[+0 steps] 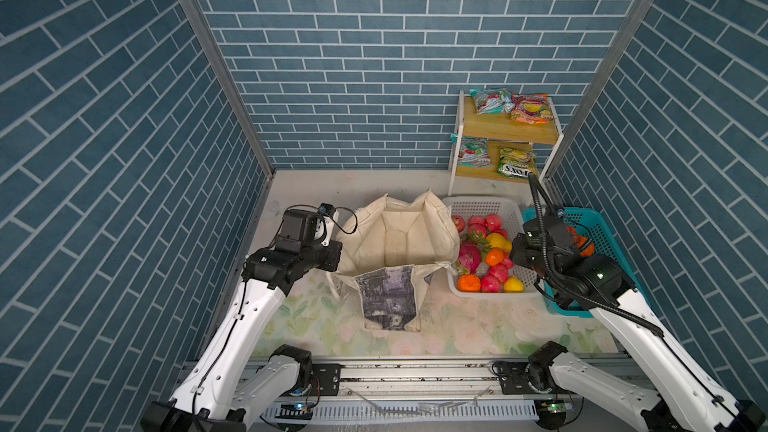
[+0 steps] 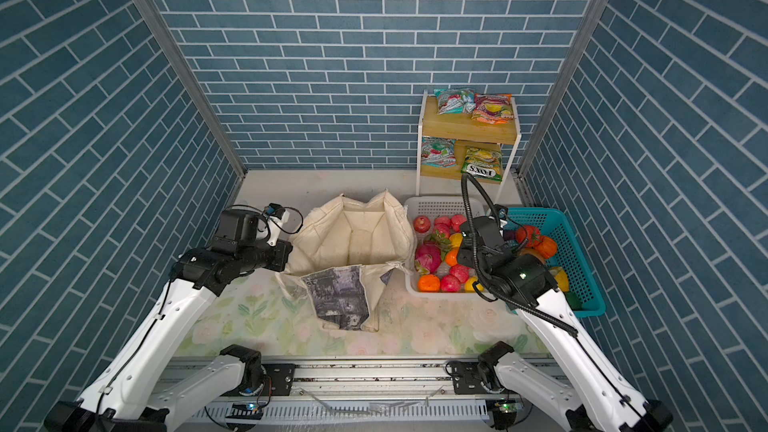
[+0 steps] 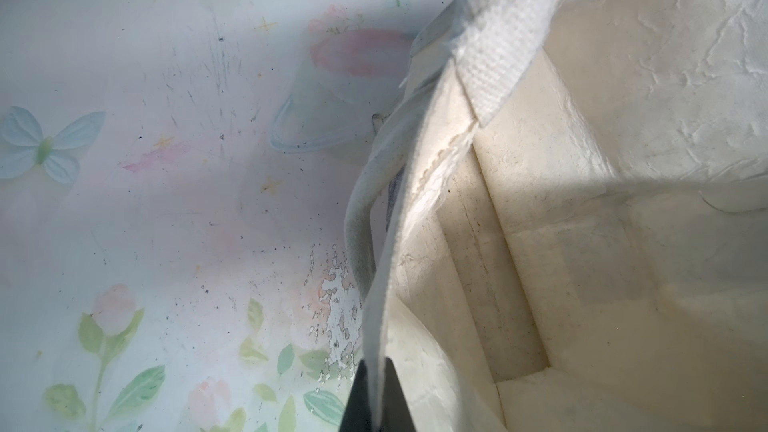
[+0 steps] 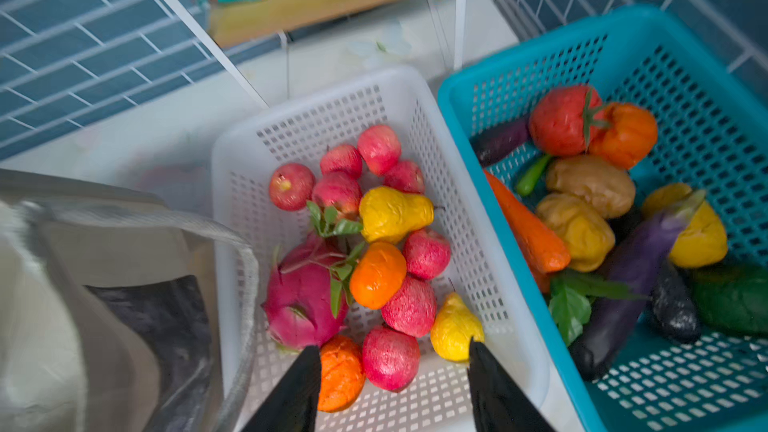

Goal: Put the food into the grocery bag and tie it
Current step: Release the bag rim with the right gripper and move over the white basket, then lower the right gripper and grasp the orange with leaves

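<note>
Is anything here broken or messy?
Yes. The mat has a patch beside the bag where its flower print has flaked off.

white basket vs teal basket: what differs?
Contents: the white basket holds fruit: apples, pears, oranges, a dragon fruit; the teal basket holds vegetables: a tomato, carrot, eggplants. Place: the white basket sits beside the grocery bag, the teal basket beyond it. Both are perforated plastic tubs.
</note>
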Robot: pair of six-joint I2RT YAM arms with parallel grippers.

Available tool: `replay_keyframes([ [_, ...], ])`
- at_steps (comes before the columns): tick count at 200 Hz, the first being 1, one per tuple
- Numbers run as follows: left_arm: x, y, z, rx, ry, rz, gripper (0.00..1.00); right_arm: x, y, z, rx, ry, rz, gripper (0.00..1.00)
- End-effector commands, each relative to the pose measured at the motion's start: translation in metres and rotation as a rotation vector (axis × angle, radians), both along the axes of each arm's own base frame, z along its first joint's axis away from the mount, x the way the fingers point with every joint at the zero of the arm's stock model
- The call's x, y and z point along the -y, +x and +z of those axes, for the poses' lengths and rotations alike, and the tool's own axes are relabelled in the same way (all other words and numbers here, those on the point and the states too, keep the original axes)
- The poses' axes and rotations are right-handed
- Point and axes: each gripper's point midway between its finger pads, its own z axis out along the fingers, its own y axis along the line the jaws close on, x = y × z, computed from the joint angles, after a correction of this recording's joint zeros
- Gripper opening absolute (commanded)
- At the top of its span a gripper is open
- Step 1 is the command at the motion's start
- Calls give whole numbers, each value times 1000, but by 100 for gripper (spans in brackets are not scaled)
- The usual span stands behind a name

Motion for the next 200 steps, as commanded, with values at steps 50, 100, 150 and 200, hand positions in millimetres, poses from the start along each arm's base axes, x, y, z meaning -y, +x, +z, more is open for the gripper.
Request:
replay_keyframes([
  [50, -9, 6, 1, 34, 16, 30, 0, -21, 5, -73, -229, 179, -69, 77],
  [100, -8, 5, -1, 29, 14, 30, 0, -14, 23, -90, -243, 237, -134, 80],
  [150, -7, 5, -2, 26, 10, 27, 0, -10, 46, -110, -243, 301, -216, 71],
  [200, -6, 5, -3, 25, 2, 21, 0, -9, 55, -121, -252, 321, -251, 68],
])
